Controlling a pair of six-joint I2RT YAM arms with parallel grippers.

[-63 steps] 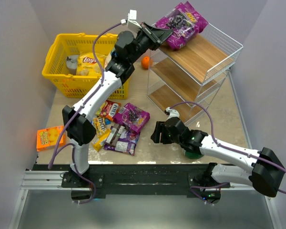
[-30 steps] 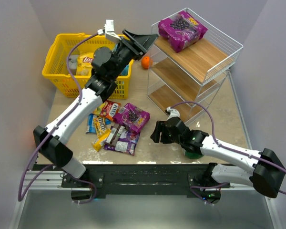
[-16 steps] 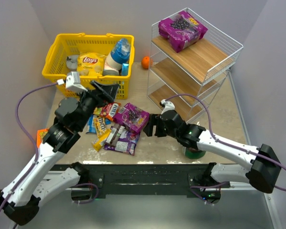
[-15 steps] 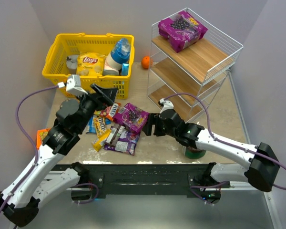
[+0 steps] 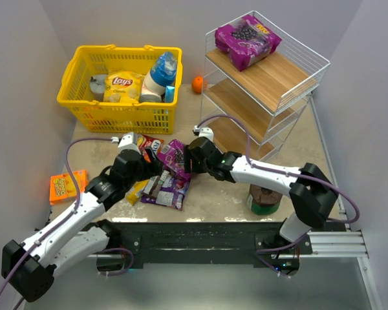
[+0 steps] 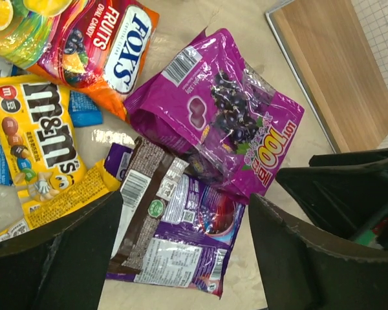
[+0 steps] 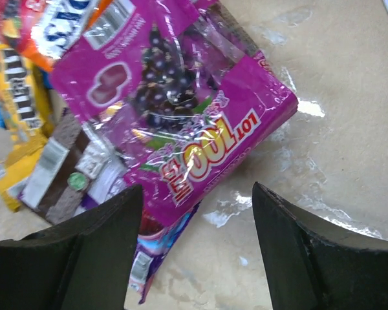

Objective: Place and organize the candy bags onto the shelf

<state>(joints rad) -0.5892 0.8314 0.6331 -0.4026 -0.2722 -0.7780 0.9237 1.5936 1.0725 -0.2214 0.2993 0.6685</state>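
Progress shows on the shelf (image 5: 281,76): one large purple bag (image 5: 247,39) now lies flat on the top tier, where two seconds ago the left arm (image 5: 84,206) was still carrying it up. That arm has since let go and swung back down to the heap of candy bags on the surface (image 5: 213,201). Its jaws stand apart and empty, over the brown-and-purple packets (image 6: 174,232) and the yellow m&m's packet (image 6: 39,132).

The right arm (image 5: 265,173) has also moved a little closer to the heap. Its jaws are apart too, holding nothing, and sit above the near edge of the second purple bag (image 7: 174,110), which lies on the surface atop the smaller packets, near the foot of the shelf.

So one bag is placed and the rest remain: the purple one, the red Fox's packet (image 6: 97,39) and the small ones beneath. The second purple bag looks like the next pick. With both arms crowding the same heap, a clash seems the main risk.
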